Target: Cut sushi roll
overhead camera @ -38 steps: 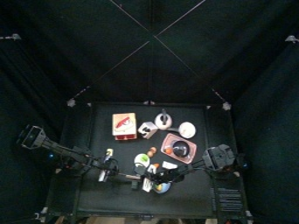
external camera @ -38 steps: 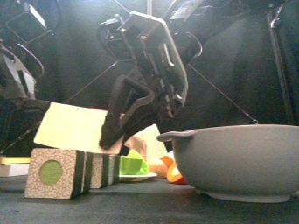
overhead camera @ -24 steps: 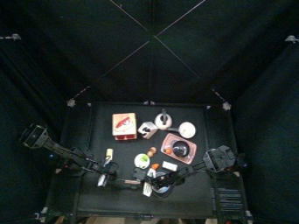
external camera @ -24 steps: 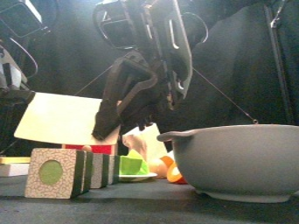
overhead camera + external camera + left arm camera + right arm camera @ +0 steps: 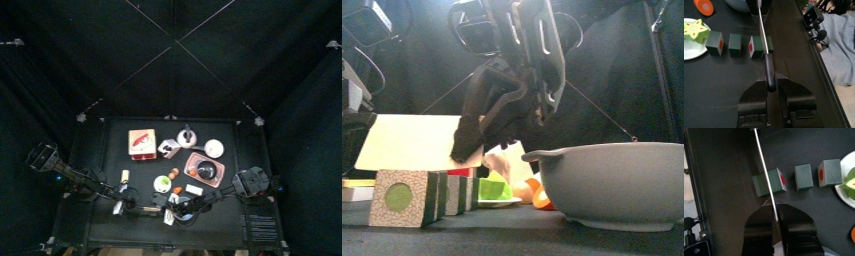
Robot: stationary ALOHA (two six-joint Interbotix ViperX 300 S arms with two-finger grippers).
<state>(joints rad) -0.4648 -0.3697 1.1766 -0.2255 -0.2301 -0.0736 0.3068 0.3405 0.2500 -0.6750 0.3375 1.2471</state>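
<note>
Top view: both arms reach to the table's near edge. Left gripper [image 5: 130,203] and right gripper [image 5: 185,208] sit close together there; detail too small to read. Red box [image 5: 139,140] lies further back, with a pink tray [image 5: 205,172] to its right.

Front view: sushi pieces [image 5: 422,196] stand in a row at near left, the first showing a green centre. A grey bowl [image 5: 611,184] sits at near right. Between them, further back, a plate [image 5: 500,201] carries green items, with orange ones beside it. A gripper hangs above the pieces, and a pale flat blade [image 5: 409,142] slants over them.

Left wrist view: jaws clenched on a black knife handle [image 5: 769,70]; the blade runs on edge past three sushi pieces [image 5: 738,43] lying in a row beside it. A star-shaped green item [image 5: 695,29] lies on the plate [image 5: 691,52].

Right wrist view: jaws clenched on a thin knife [image 5: 762,164], seen edge-on, crossing over the nearest of three pieces [image 5: 769,181]. Whether the blade touches it, cannot tell.
</note>
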